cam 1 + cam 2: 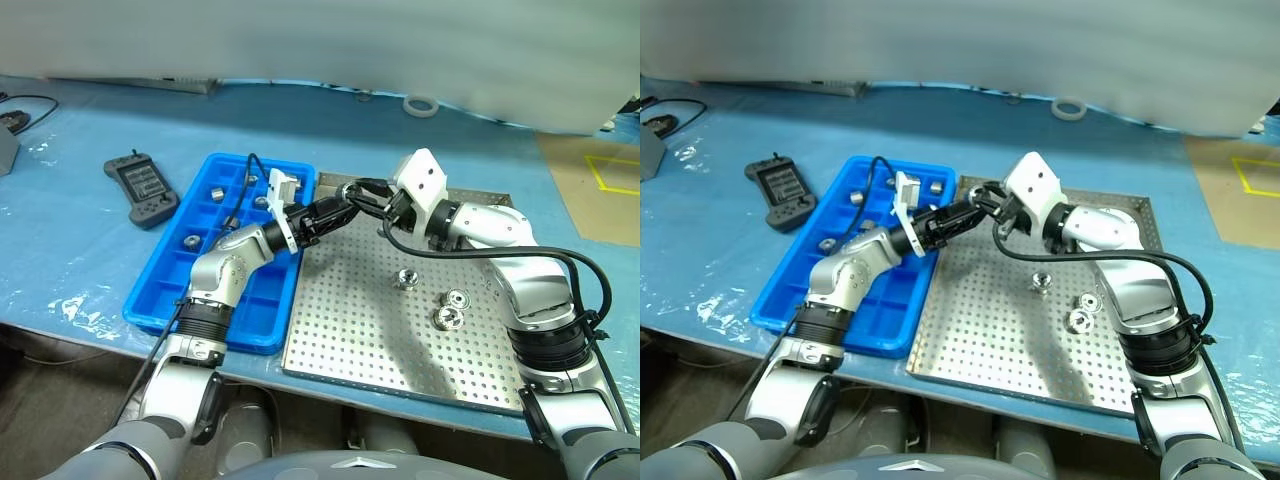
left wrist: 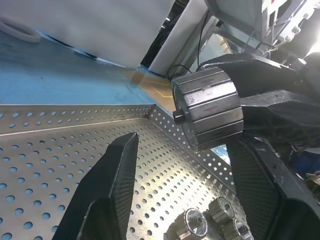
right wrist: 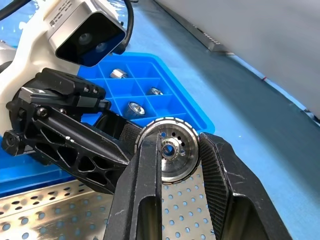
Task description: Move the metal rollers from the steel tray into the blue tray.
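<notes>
**Handover of one roller above the steel tray's far left corner**

My right gripper (image 3: 177, 165) is clamped on a metal roller (image 3: 170, 152), held in the air over the steel tray (image 1: 380, 350) next to the blue tray (image 1: 160, 290). My left gripper (image 2: 200, 190) stands half open, fingers either side of that roller but not yet touching it. Three rollers (image 1: 445, 305) remain on the perforated floor; a few sit in blue compartments (image 3: 135, 107). My judgement: centre the left fingers on the roller's ribbed side, close firmly, and release the right only once the left grip is sure. A slip here drops it back onto the steel.
</notes>
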